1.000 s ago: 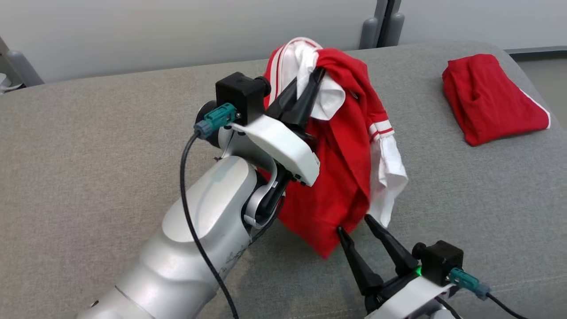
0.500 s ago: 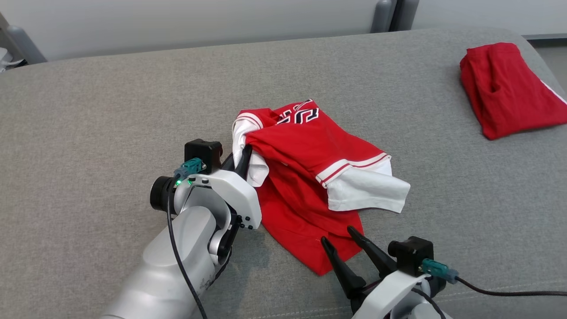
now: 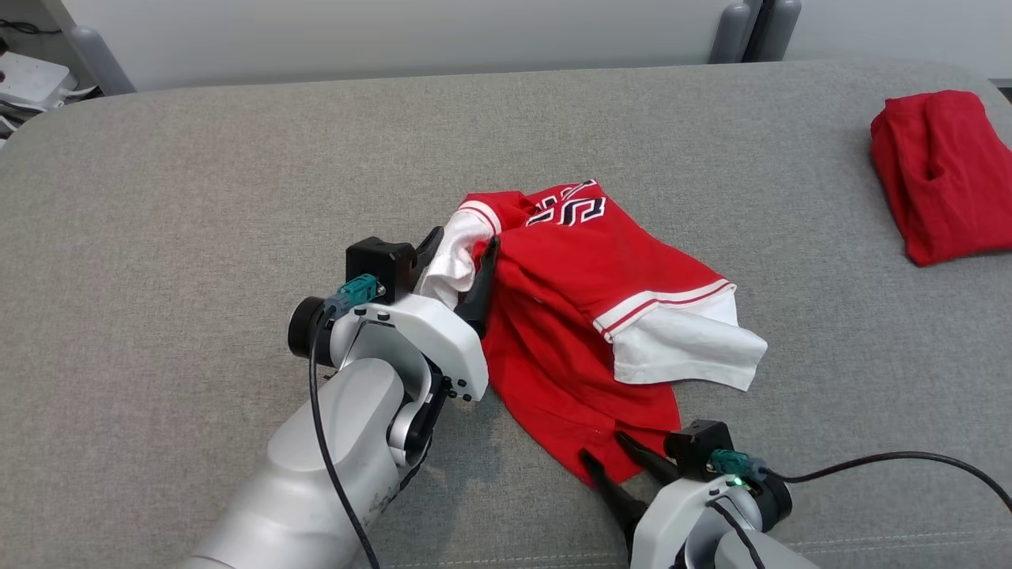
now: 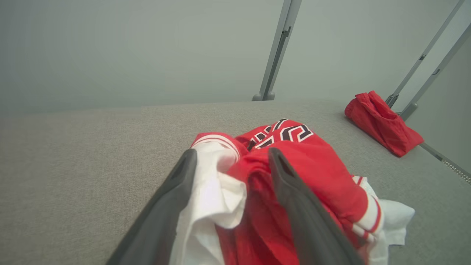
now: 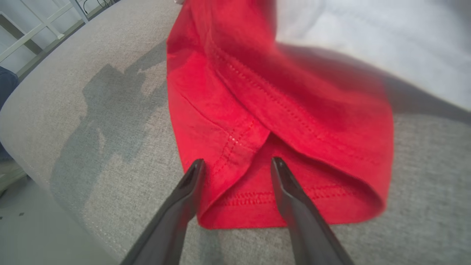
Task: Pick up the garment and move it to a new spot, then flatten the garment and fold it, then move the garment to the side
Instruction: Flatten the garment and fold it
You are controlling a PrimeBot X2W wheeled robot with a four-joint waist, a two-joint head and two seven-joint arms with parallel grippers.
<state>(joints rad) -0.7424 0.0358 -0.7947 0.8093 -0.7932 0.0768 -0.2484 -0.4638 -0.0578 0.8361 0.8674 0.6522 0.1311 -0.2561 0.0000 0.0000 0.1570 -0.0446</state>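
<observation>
The red-and-white jersey (image 3: 601, 316) lies crumpled in the middle of the grey surface (image 3: 198, 237). Its long axis runs away from the robot, with the hem nearest, the printed numerals at the far end, and one white sleeve out to the right. Placement looks done, so flattening comes next. The left end effector (image 3: 462, 241) is spread around bunched shoulder cloth, and the right end effector (image 3: 602, 445) is spread at the hem corner. Each probably needs to pinch an edge and draw outward.

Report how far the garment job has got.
Done, apparently: the garment lies set down, crumpled, on the cushion, left gripper open around its white cloth. In hand: right gripper open at the red hem, likely starting to flatten. Left: flattening, folding, moving aside.
</observation>
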